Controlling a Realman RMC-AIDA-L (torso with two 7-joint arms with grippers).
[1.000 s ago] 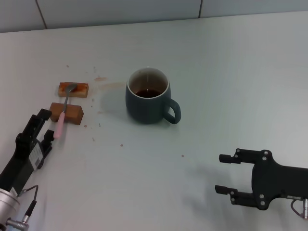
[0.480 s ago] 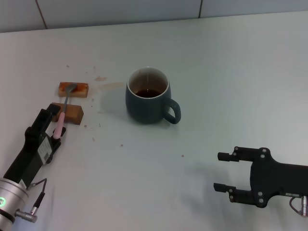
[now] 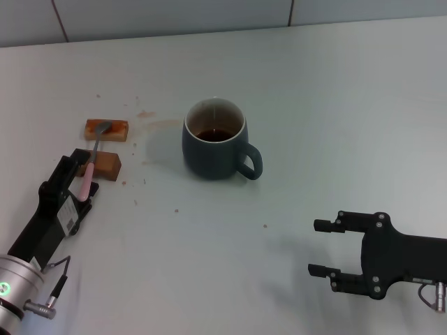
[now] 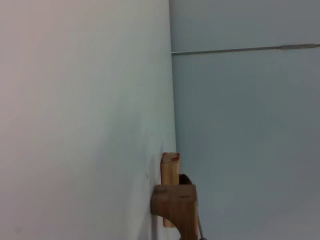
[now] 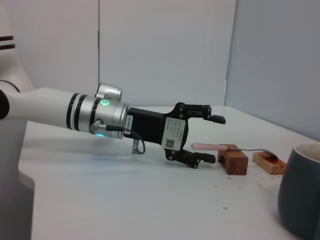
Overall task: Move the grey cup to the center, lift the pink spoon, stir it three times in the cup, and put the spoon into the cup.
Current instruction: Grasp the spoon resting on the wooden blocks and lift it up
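Note:
The grey cup [image 3: 215, 143] stands upright mid-table with brown liquid inside, its handle towards the right; its wall shows in the right wrist view [image 5: 302, 192]. The pink spoon [image 3: 89, 174] lies across two brown blocks, its bowl on the far block. My left gripper [image 3: 78, 180] is open, with its fingers either side of the pink handle's end. The right wrist view shows this from the side: one finger of the left gripper [image 5: 219, 140] is above the spoon handle [image 5: 207, 146] and one below, apart from it. My right gripper [image 3: 320, 248] is open and empty, low at the front right.
Two brown blocks, far [image 3: 106, 129] and near [image 3: 106, 164], carry the spoon; they show in the left wrist view too [image 4: 175, 207]. Brown spill marks [image 3: 147, 115] lie left of the cup. A wall runs along the table's back edge.
My left gripper has moved forward to the spoon, so its open fingers now straddle the pink handle's end. The right gripper has barely shifted. Cup and spoon have not moved.

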